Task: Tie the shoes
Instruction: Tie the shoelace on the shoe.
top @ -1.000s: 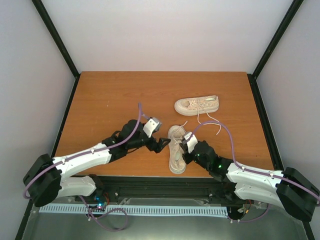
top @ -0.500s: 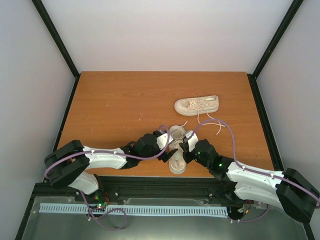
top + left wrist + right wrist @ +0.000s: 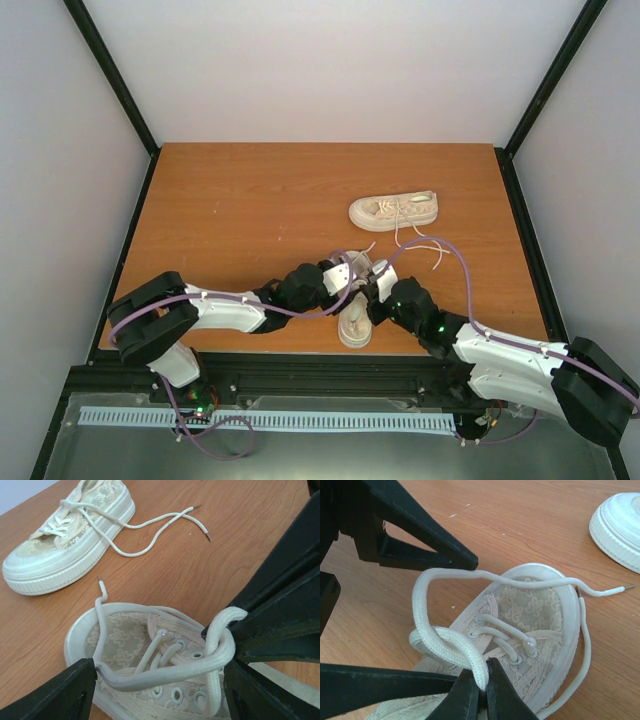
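The near shoe (image 3: 353, 325) lies at the table's front edge, toe away from me; it also shows in the left wrist view (image 3: 125, 640) and the right wrist view (image 3: 540, 610). The far shoe (image 3: 393, 210) lies on its own behind it, laces loose. My right gripper (image 3: 368, 298) (image 3: 480, 682) is shut on a loop of the near shoe's white lace (image 3: 427, 610) just above the eyelets. My left gripper (image 3: 343, 283) (image 3: 160, 672) is open wide over the same shoe, and a stretch of that lace (image 3: 150, 677) spans between its fingers (image 3: 65, 690).
The far shoe's loose lace ends (image 3: 165, 520) trail on the wood between the two shoes. The far shoe's toe (image 3: 620, 525) shows at the top right of the right wrist view. The table's front edge (image 3: 300, 352) is just below the near shoe.
My left arm has swung right, from left of the near shoe to right over it, facing the right gripper. My right gripper has stayed at the shoe, holding the lace.
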